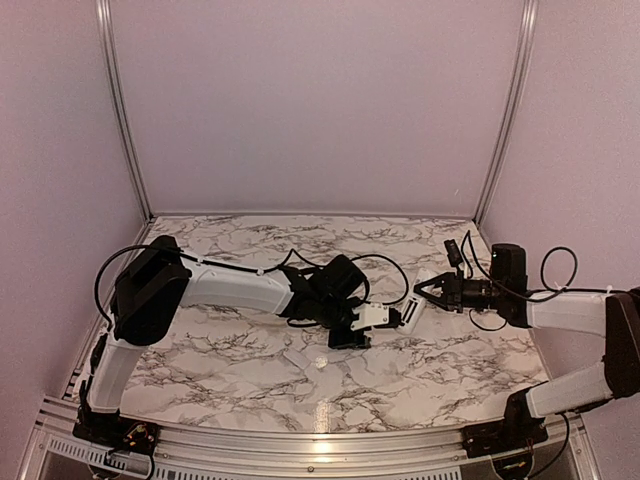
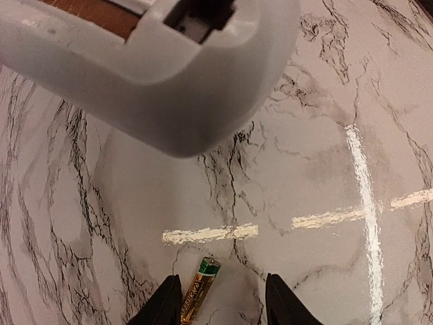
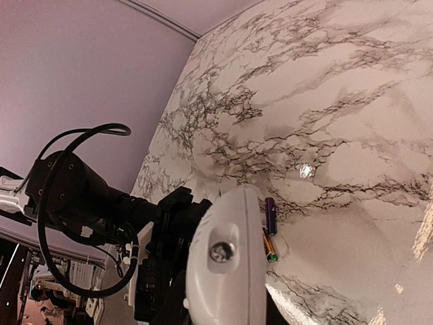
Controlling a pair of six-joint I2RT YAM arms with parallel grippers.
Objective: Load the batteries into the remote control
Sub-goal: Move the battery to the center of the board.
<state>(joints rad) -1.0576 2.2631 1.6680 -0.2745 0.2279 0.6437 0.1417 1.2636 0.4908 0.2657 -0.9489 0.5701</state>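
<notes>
Now L pincer low, tips astride battery

A white tabletop veined with grey and black marbling lay under everything. Behind it rose a plain pale back wall, framed by a left aluminium post and a right aluminium post, both leaning outward. A ribbed metal rail ran along the near edge. A small white piece sat on the marble near the front, and bright light streaks crossed the surface
</notes>
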